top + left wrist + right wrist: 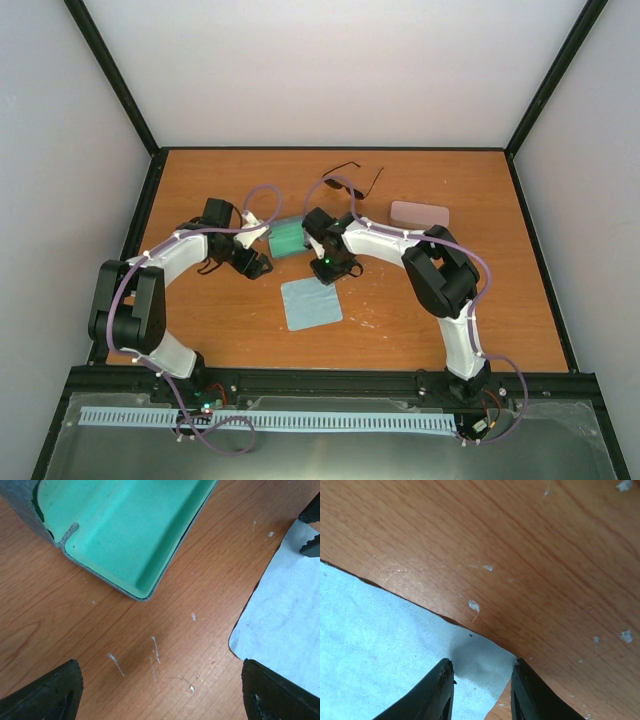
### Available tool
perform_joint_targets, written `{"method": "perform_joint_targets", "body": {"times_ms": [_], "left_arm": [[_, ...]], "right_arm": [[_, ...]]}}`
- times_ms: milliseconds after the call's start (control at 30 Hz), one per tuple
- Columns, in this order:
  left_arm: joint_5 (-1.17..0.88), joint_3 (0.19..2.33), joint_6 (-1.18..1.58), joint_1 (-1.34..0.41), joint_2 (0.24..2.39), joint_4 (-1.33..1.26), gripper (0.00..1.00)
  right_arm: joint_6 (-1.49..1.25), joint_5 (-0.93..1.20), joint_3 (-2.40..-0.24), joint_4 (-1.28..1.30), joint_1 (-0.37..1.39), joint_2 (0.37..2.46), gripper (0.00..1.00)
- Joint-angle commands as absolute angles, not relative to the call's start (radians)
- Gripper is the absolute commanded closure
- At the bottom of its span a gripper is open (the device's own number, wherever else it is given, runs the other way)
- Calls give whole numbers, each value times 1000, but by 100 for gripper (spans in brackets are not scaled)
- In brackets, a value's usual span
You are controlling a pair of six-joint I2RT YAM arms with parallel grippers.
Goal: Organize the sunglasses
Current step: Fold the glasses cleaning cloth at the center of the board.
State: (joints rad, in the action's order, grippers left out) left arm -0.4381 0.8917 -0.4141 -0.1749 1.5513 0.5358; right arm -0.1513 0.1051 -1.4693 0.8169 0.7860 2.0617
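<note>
The black-framed sunglasses (350, 182) lie unfolded at the back of the table. The pale reddish-clear pair is out of view. My left gripper (258, 265) is open and empty; in the left wrist view (160, 666) its jaws stand wide apart over bare wood, just in front of an open blue-grey case with a green lining (130, 525). My right gripper (330, 272) is open. In the right wrist view (482, 664) its fingertips straddle the corner of a light-blue cloth (380, 640), down at the table.
The open case (287, 236) sits between the two grippers. The light-blue cloth (311, 303) lies flat in front of them and shows in the left wrist view (285, 625). A shut pink case (419, 213) lies at the back right. Black rails edge the table.
</note>
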Motion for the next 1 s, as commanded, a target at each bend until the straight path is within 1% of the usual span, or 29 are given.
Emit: {"method": "perform_joint_targets", "body": {"times_ms": [0,100,200,367,433,567,700,967], "left_arm": [[-442,926,-420,-176,1558,512,14],[-442,930,-419,-176,1562,509,14],[-447,933,-417,-176,1566,509,14],[-454,936,-413,-177,1577,509,14],[-456,937,-413,-176,1580,508,14],[-465,938,-421,-187,1588,519,14],[-457,921,-426,-225,1585,525,14],[-446,889,-414,-304,1574,531,14]], "right_arm": [[-168,75,-1470,811,784,2101,69],[-175,62,-1456,800,784,2091,69],[-180,56,-1452,789,777,2078,67],[-174,58,-1464,804,776,2109,68],[-173,70,-1457,803,776,2115,72],[-174,90,-1435,806,776,2127,87],[-177,103,-1413,805,776,2129,96],[-196,100,-1386,800,776,2080,97]]}}
